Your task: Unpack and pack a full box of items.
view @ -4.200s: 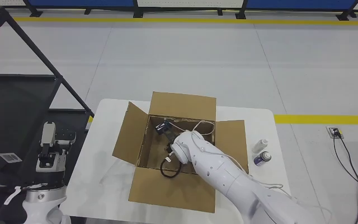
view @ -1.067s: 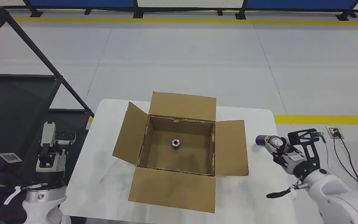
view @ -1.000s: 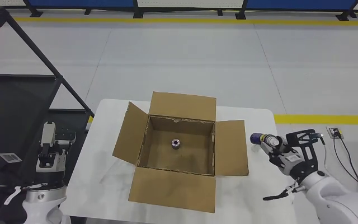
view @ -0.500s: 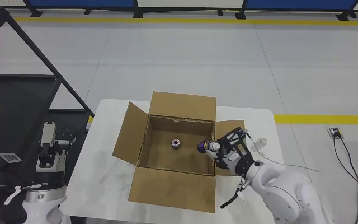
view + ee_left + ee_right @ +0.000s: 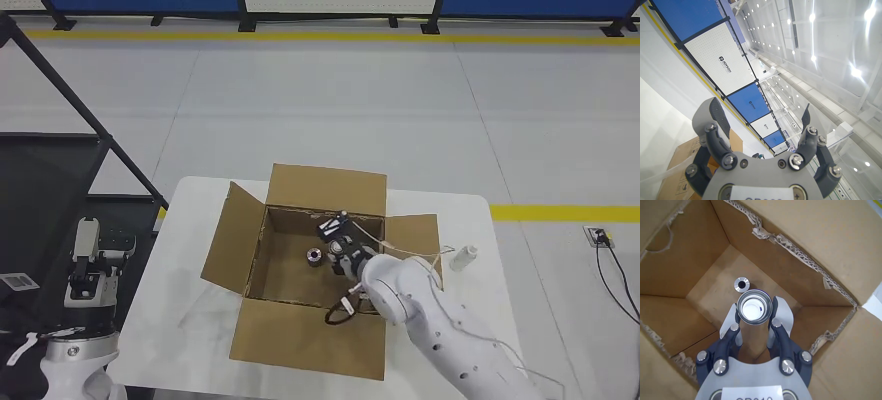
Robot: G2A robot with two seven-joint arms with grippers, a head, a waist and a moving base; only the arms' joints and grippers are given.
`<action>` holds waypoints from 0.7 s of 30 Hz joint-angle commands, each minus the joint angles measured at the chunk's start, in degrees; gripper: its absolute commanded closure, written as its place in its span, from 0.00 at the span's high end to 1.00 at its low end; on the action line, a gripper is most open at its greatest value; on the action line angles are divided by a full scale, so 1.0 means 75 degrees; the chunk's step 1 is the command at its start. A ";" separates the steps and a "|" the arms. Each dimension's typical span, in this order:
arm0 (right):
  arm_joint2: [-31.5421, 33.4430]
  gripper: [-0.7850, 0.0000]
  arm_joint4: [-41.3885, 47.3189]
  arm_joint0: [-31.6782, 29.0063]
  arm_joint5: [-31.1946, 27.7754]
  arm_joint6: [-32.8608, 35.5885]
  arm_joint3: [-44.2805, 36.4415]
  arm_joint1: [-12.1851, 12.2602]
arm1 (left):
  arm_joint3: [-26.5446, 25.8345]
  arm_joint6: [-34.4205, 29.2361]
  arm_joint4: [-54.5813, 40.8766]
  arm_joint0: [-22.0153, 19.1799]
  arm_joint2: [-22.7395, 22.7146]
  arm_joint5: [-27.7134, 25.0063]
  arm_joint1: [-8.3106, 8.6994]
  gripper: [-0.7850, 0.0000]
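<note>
- We count one cardboard box [image 5: 325, 186], open with its four flaps spread, on the white counter [image 5: 190, 330]. There is also one spray can, one small metal sleeve, one white bottle and two grippers.
- The right gripper [image 5: 755, 308] is down inside the box [image 5: 687, 247], its two fingers [image 5: 779, 309] closed narrowly against the sides of the spray can [image 5: 753, 310].
- The can is upright, with its long axis vertical and its white cap end facing up toward the wrist camera. We cannot tell whether its base touches the box floor.
- The metal sleeve [image 5: 741, 284] stands on the box floor just beside the can, bore upward.
- The white bottle [image 5: 462, 258] stands on the counter, outside the box near its right flap.
- From the top view the right gripper [image 5: 338, 244] covers the can, and the sleeve [image 5: 314, 256] is just beside it. The right wrist view shows the grip itself.
- The left gripper [image 5: 761, 111] is spread wide, holding nothing, and points up toward the ceiling. A cardboard carton [image 5: 683, 157] sits beside it; we cannot tell whether it is the same box.
</note>
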 commanded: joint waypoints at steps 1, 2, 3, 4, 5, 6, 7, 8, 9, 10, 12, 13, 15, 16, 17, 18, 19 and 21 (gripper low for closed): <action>-0.0184 0.00 0.0022 0.0203 -0.0023 0.0082 0.0357 -0.0096 | 0.0000 0.0000 0.0000 0.0000 0.0000 0.0000 0.0000 1.00; -0.0247 0.00 0.0033 0.0292 -0.0037 0.0144 0.0517 -0.0140 | 0.0000 0.0000 0.0000 0.0000 0.0000 0.0000 0.0000 1.00; -0.0315 0.00 0.0008 0.0376 -0.0051 0.0229 0.0675 -0.0180 | 0.0000 0.0000 0.0000 0.0000 0.0000 0.0000 0.0000 1.00; -0.0368 0.00 -0.0014 0.0437 -0.0044 0.0241 0.0789 -0.0218 | 0.0000 0.0000 0.0000 0.0000 0.0000 0.0000 0.0000 1.00; -0.0413 0.00 -0.0018 0.0478 -0.0051 0.0267 0.0897 -0.0251 | 0.0000 0.0000 0.0000 0.0000 0.0000 0.0000 0.0000 1.00; -0.0452 0.00 -0.0014 0.0511 -0.0084 0.0320 0.0996 -0.0281 | 0.0000 0.0000 0.0000 0.0000 0.0000 0.0000 0.0000 1.00; -0.0475 0.00 0.0012 0.0539 -0.0133 0.0352 0.1071 -0.0306 | 0.0000 0.0000 0.0000 0.0000 0.0000 0.0000 0.0000 1.00; -0.0495 0.00 -0.0006 0.0558 -0.0174 0.0360 0.1143 -0.0327 | 0.0000 0.0000 0.0000 0.0000 0.0000 0.0000 0.0000 1.00; -0.0512 0.00 -0.0043 0.0569 -0.0193 0.0356 0.1203 -0.0344 | 0.0000 0.0000 0.0000 0.0000 0.0000 0.0000 0.0000 1.00; -0.0517 0.00 -0.0054 0.0576 -0.0225 0.0340 0.1248 -0.0361 | 0.0000 0.0000 0.0000 0.0000 0.0000 0.0000 0.0000 1.00; -0.0497 0.01 -0.0045 0.0585 -0.0281 0.0304 0.1327 -0.0388 | 0.0000 0.0000 0.0000 0.0000 0.0000 0.0000 0.0000 1.00; -0.0485 0.07 -0.0046 0.0586 -0.0305 0.0293 0.1365 -0.0399 | 0.0000 0.0000 0.0000 0.0000 0.0000 0.0000 0.0000 1.00; -0.0460 0.14 -0.0046 0.0592 -0.0374 0.0296 0.1434 -0.0420 | 0.0000 0.0000 0.0000 0.0000 0.0000 0.0000 0.0000 1.00; -0.0450 0.23 -0.0059 0.0596 -0.0403 0.0294 0.1471 -0.0429 | 0.0000 0.0000 0.0000 0.0000 0.0000 0.0000 0.0000 1.00; -0.0438 0.29 -0.0067 0.0601 -0.0426 0.0295 0.1510 -0.0439 | 0.0000 0.0000 0.0000 0.0000 0.0000 0.0000 0.0000 1.00; -0.0422 0.32 -0.0072 0.0603 -0.0462 0.0288 0.1545 -0.0453 | 0.0000 0.0000 0.0000 0.0000 0.0000 0.0000 0.0000 1.00; -0.0412 0.36 -0.0081 0.0604 -0.0484 0.0286 0.1562 -0.0457 | 0.0000 0.0000 0.0000 0.0000 0.0000 0.0000 0.0000 1.00; -0.0358 0.42 -0.0076 0.0596 -0.0568 0.0266 0.1573 -0.0465 | 0.0000 0.0000 0.0000 0.0000 0.0000 0.0000 0.0000 1.00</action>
